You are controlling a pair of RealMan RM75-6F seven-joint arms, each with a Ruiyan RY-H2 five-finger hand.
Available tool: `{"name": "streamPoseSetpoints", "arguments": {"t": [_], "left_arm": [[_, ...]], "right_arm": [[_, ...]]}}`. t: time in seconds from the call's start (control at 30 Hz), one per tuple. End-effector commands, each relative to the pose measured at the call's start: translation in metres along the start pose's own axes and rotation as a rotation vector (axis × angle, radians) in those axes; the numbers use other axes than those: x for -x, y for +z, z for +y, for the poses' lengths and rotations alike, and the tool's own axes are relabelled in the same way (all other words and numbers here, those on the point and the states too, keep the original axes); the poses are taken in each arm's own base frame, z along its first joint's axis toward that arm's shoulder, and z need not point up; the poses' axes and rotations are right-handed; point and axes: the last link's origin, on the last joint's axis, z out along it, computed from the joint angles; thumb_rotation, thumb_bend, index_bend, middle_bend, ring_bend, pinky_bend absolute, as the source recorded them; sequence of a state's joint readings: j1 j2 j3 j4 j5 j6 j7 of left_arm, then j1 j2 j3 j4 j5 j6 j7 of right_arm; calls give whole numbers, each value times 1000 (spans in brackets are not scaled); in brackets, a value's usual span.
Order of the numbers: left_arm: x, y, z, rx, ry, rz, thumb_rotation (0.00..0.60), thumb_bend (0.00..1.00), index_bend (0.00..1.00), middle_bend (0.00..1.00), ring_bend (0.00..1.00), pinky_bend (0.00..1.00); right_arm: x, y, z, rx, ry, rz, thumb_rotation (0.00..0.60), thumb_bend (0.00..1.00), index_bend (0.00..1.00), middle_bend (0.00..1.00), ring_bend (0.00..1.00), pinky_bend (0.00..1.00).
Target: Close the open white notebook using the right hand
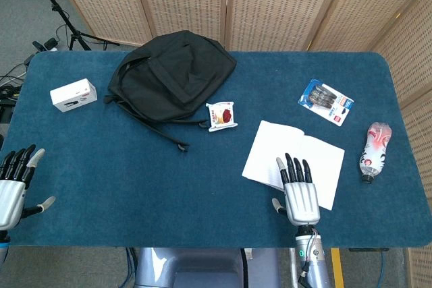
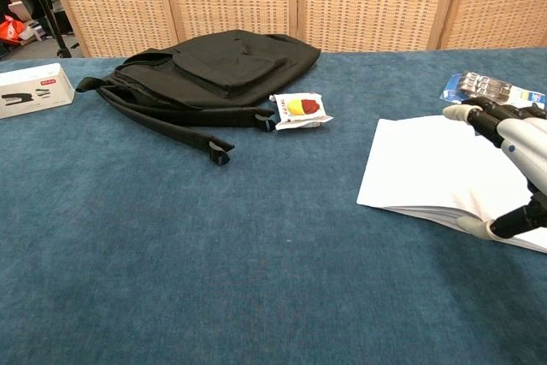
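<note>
Lying open on the blue desk (image 1: 135, 166), the white notebook (image 1: 270, 156) sits to the right of the black backpack (image 1: 172, 75), with a small snack packet (image 1: 222, 115) between them. Over the notebook's near edge hovers the right hand (image 1: 298, 192), palm down, fingers straight and spread, holding nothing. Far to the left of the notebook, at the desk's near corner, the left hand (image 1: 15, 181) is likewise spread and empty.

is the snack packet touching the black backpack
Touching. The head view shows a strip of blue table between the snack packet and the black backpack's body; only the backpack's strap touches it.
</note>
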State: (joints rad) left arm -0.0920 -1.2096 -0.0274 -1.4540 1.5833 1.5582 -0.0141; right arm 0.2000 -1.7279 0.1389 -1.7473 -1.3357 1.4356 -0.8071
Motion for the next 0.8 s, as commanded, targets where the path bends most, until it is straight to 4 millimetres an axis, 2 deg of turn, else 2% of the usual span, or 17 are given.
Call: {"name": "streamPoseSetpoints", "arguments": {"t": [0.03, 0.8], "left_arm": [[0, 0, 0, 0, -1, 1, 553, 67, 0, 0, 0, 0], [-1, 0, -1, -6, -7, 5, 552, 67, 0, 0, 0, 0]], "right_arm": [[2, 5, -2, -2, 8, 0, 600, 258, 0, 0, 0, 0], [17, 25, -9, 1, 20, -5, 600, 260, 0, 0, 0, 0]]}}
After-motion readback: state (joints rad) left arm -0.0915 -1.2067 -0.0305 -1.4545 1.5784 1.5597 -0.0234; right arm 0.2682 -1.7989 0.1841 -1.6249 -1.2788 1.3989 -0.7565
